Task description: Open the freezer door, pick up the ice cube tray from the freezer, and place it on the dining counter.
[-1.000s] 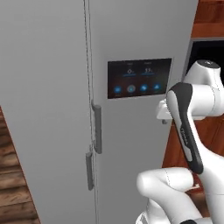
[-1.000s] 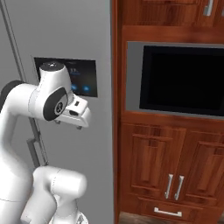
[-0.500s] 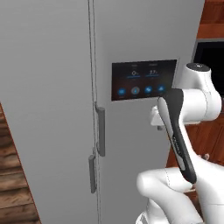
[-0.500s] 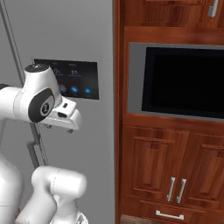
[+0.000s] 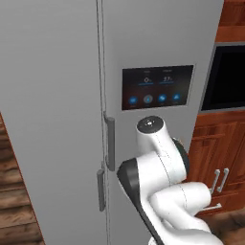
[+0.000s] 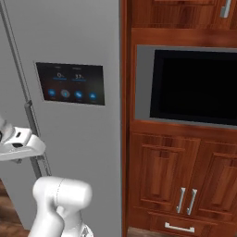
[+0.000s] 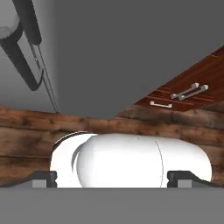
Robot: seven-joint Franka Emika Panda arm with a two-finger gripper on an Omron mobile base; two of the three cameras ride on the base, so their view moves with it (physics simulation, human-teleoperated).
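Below my fingers (image 7: 112, 175) runs a brown wooden plank floor (image 7: 26, 144); the closed grey fridge (image 7: 109, 52) and reddish wood cabinets (image 7: 192, 83) stand on it beyond them.

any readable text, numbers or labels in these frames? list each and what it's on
Nothing legible.
The touchscreen panel on the fridge door carries two small white readouts, maybe digits, and four round blue icons, all too blurred to read.
The freezer door, the black oven window and the wood cabinets carry no text.
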